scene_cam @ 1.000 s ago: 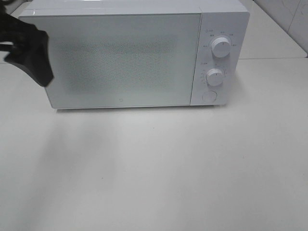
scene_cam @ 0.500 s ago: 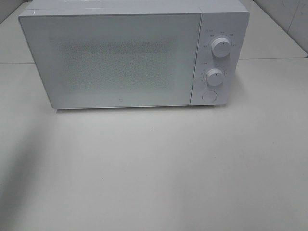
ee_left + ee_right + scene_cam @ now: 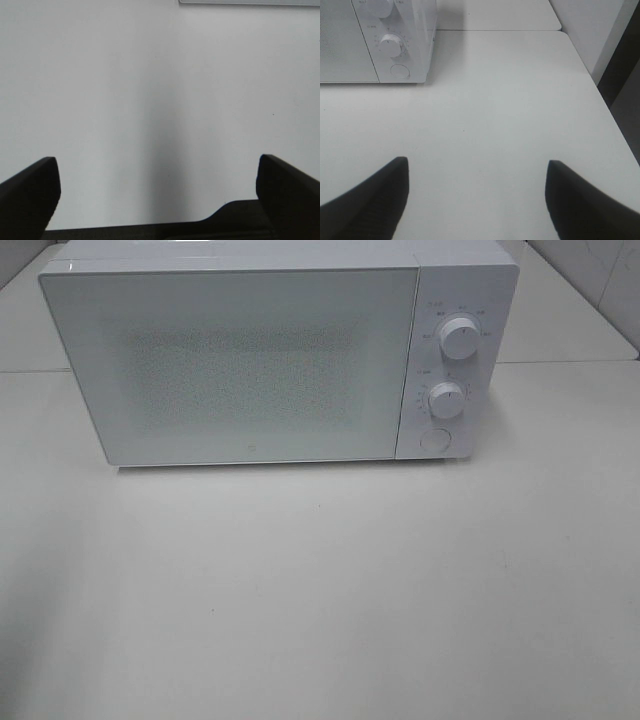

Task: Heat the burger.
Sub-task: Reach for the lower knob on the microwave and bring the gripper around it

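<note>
Ahead of the left gripper (image 3: pixel 156 167), bare white table (image 3: pixel 150 90) was seen stretching unobstructed, and only a thin straight edge was caught at the far limit of that view. Its jaws were spread wide and nothing was held between them.

Ahead of the right gripper (image 3: pixel 477 165) and off to its inner side, the control corner of the microwave (image 3: pixel 350 50) was shown, with the lower knob (image 3: pixel 391 45) and the round button (image 3: pixel 400 71) turned toward it. Wide open tabletop was left between fingers and appliance. To that gripper's outer side the table edge (image 3: pixel 600 95) was met, with a dark gap beyond it. Its jaws were likewise parted and empty.

The microwave door (image 3: pixel 240 360) was seen shut flush, and no view inside was given by its frosted window. The burger was not shown in any view, so its place could not be told.
</note>
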Controlling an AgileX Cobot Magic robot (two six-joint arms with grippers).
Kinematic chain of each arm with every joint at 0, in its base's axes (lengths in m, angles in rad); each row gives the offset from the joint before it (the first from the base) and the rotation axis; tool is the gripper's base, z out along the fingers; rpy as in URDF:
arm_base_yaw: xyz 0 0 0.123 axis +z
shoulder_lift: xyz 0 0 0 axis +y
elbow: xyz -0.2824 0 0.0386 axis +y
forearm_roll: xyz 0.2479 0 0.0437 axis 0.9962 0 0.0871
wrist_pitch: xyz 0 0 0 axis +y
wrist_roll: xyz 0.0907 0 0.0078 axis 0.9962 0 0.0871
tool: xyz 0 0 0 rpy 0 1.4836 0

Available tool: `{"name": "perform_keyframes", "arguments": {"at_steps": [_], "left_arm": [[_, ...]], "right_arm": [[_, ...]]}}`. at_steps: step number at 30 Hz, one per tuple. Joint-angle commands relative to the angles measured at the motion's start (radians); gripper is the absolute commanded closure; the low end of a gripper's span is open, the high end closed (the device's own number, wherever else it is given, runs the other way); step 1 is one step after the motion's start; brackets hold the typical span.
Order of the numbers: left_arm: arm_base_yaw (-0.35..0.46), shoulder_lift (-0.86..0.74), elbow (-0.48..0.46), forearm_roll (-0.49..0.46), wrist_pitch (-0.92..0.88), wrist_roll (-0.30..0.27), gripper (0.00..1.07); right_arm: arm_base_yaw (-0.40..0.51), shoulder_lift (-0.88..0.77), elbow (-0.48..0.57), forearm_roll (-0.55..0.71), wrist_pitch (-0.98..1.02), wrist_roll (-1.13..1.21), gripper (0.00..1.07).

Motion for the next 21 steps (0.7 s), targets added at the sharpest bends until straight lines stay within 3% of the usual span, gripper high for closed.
{"name": "perform_keyframes", "arguments": {"at_steps": [1,10,16,21], "left_arm": [[0.001,-0.118,0.084,0.0,-0.06,-0.004,0.08],[0.001,-0.306,0.259,0.008,-0.033,-0.002,0.08],[0.001,-0.342,0.258,0.015,-0.033,-0.008,0.08],[0.001,-0.511,0.258,0.015,-0.034,-0.008,0.08]], "right_arm": [[-0.006,-0.035,0.002,0.001,-0.013,-0.003,0.38],[-0.006,-0.035,0.002,0.001,-0.013,-0.003,0.38],[-0.006,-0.035,0.002,0.001,-0.013,-0.002,0.38],[-0.006,-0.035,0.002,0.001,-0.013,-0.002,0.38]]}}
